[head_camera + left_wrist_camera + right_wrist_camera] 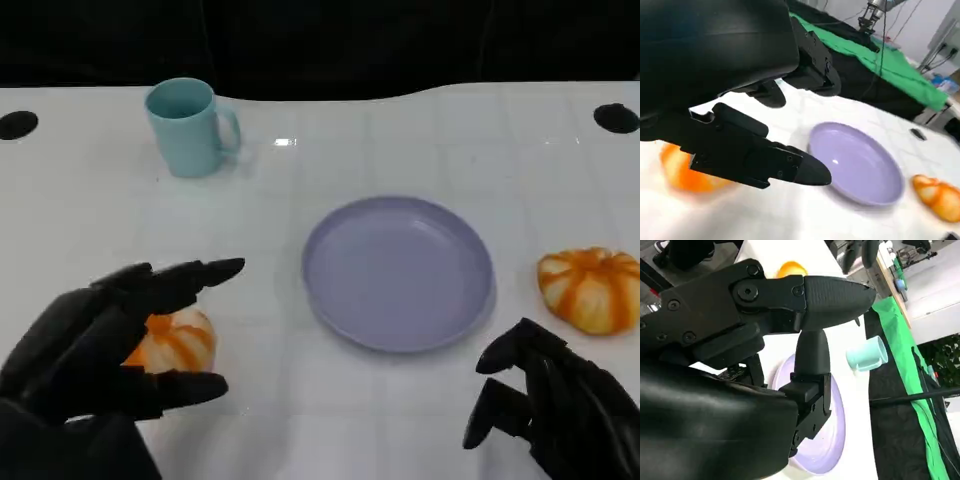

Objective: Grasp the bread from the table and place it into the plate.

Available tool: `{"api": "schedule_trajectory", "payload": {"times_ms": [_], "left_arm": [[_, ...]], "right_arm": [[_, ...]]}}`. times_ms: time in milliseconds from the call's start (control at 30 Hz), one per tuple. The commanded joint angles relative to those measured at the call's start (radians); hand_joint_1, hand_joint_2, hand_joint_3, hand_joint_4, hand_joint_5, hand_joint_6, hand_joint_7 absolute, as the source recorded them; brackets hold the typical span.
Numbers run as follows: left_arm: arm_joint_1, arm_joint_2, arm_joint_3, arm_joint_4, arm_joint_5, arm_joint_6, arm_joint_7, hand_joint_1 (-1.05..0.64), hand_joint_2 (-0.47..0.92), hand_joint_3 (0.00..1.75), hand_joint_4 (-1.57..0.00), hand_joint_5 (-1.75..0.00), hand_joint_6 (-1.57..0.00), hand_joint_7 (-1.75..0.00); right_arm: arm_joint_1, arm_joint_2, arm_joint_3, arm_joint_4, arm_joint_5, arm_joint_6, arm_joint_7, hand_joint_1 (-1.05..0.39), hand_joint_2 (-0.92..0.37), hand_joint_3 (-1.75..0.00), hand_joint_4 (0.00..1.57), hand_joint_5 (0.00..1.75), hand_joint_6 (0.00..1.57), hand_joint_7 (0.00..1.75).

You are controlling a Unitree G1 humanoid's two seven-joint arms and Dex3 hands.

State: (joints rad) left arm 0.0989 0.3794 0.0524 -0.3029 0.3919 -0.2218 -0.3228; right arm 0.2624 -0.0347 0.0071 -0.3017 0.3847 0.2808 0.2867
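The left hand (110, 340) hovers low with fingers spread apart. The right hand (555, 410) hangs with fingers loosely curled, holding nothing.

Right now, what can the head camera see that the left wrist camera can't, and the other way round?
The head view alone has the blue cup and the right hand, fingers apart and holding nothing. The left wrist view alone has a green cloth beyond the table. Both share the purple plate, bare inside, the two pieces of bread, and the left hand spread above the nearer piece.
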Motion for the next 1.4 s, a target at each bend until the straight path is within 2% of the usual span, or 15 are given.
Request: {"api": "schedule_trajectory", "payload": {"times_ms": [33,167,333,600,700,967,1133,1267,1400], "left_arm": [[-0.015,0.070,-0.004,-0.076,0.132,0.081,-0.021,-0.71,0.92,0.15,-0.07,-0.37,-0.28,0.00],[-0.036,0.123,-0.046,-0.164,0.334,0.211,-0.101,-0.72,0.92,0.12,-0.01,-0.32,-0.23,0.00],[-0.072,0.141,-0.117,-0.201,0.503,0.324,-0.209,-0.64,0.90,0.04,0.00,-0.23,-0.19,0.00],[-0.105,0.141,-0.178,-0.191,0.628,0.378,-0.282,-0.58,0.87,0.00,-0.02,-0.20,-0.20,0.00],[-0.142,0.128,-0.214,-0.112,0.632,0.392,-0.296,-0.56,0.84,0.00,-0.01,-0.19,-0.19,0.00],[-0.189,0.114,-0.276,0.053,0.636,0.380,-0.182,-0.58,0.85,0.00,-0.04,-0.17,-0.18,0.00],[-0.250,0.095,-0.323,0.223,0.630,0.372,-0.108,-0.57,0.86,0.01,-0.03,-0.14,-0.14,0.00],[-0.294,0.093,-0.362,0.312,0.635,0.376,-0.077,-0.56,0.85,0.00,-0.03,-0.13,-0.12,0.00],[-0.342,0.078,-0.395,0.413,0.627,0.379,-0.039,-0.55,0.84,0.00,-0.01,-0.12,-0.12,0.00]], "right_arm": [[0.004,-0.008,-0.003,-0.009,-0.002,-0.008,-0.001,-0.51,-0.92,-0.50,0.63,1.75,0.40,1.71],[0.004,-0.005,-0.004,-0.013,0.005,0.001,-0.004,-0.51,-0.92,-0.51,0.62,1.75,0.40,1.71],[0.009,-0.010,0.001,-0.016,-0.008,-0.011,-0.002,-0.51,-0.92,-0.52,0.62,1.75,0.39,1.71],[0.011,-0.007,0.001,-0.016,-0.006,-0.013,-0.003,-0.51,-0.92,-0.52,0.62,1.75,0.38,1.73],[0.012,-0.012,-0.001,-0.017,-0.004,-0.012,0.001,-0.51,-0.92,-0.53,0.62,1.75,0.39,1.74],[0.014,-0.017,-0.002,-0.019,-0.007,-0.012,0.003,-0.52,-0.92,-0.52,0.62,1.75,0.39,1.73],[0.019,-0.014,-0.007,-0.032,0.015,0.012,0.000,-0.52,-0.92,-0.51,0.62,1.75,0.39,1.72],[0.020,-0.008,-0.006,-0.024,0.009,-0.013,0.008,-0.50,-0.92,-0.51,0.62,1.75,0.38,1.71],[0.023,-0.010,-0.008,-0.036,0.013,0.012,0.000,-0.52,-0.92,-0.50,0.62,1.75,0.39,1.71]]}}
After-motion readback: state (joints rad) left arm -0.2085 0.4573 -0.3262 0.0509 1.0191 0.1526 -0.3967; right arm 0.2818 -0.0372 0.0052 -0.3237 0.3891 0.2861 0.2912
